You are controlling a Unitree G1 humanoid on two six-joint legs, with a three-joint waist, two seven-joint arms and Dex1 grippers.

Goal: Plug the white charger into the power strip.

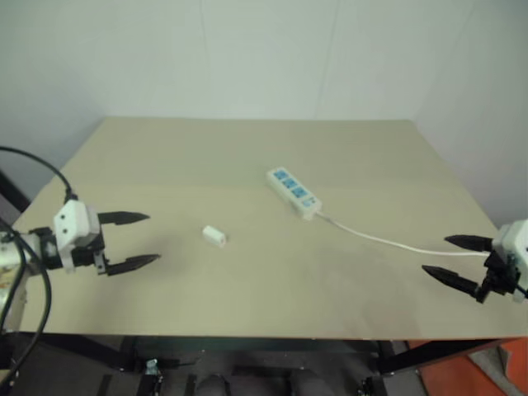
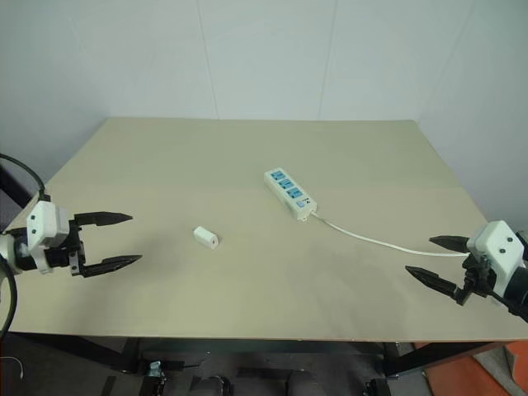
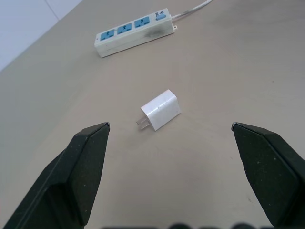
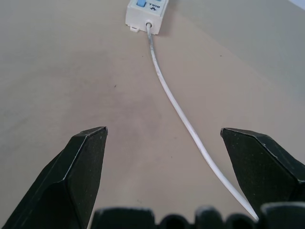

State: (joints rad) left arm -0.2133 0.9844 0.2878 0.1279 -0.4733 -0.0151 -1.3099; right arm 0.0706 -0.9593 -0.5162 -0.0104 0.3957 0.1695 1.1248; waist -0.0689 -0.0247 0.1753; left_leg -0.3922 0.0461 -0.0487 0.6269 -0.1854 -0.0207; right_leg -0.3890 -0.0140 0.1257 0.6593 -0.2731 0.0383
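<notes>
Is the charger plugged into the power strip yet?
No. The charger lies loose on the table, prongs bare, apart from the power strip.

The small white charger (image 1: 214, 236) lies unplugged on its side, apart from the long power strip (image 1: 294, 192) with blue sockets.

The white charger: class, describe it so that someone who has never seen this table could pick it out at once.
On the beige table, look left of the long power strip, toward the left gripper. There lies the white charger, a small plain block on its side with two short metal prongs; unlike the strip, it has no blue sockets and no cord.
</notes>
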